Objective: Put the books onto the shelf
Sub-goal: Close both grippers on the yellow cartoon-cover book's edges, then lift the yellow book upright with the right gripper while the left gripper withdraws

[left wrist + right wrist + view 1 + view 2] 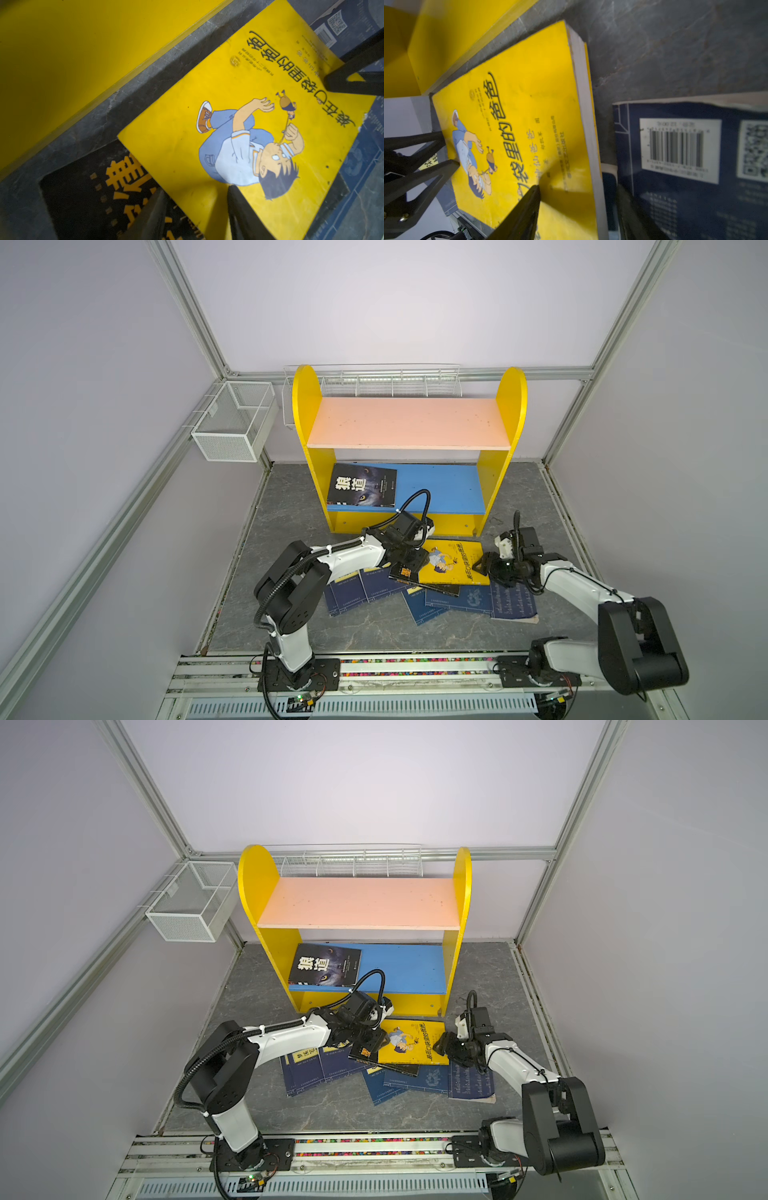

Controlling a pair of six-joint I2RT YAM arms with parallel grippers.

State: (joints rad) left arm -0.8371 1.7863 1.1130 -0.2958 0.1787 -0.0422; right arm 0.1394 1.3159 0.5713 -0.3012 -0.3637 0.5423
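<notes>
The shelf [409,423] stands at the back, with one black book [361,485] lying flat on its blue lower board [440,489]. In front of it a yellow book [453,564] tops a loose pile, over another black book [93,197] and several navy books [349,593]. My left gripper [415,562] is open astride the yellow book's left edge [196,188], one finger over the black book, one on the yellow cover. My right gripper [482,564] is open at its right page edge [577,187], one finger on the cover, one outside.
A white mesh basket [232,423] hangs on the left wall and a long wire rack [374,381] runs behind the shelf. The shelf's yellow base panel [62,62] is close behind the pile. A navy book with a barcode [675,145] lies just right of the yellow one.
</notes>
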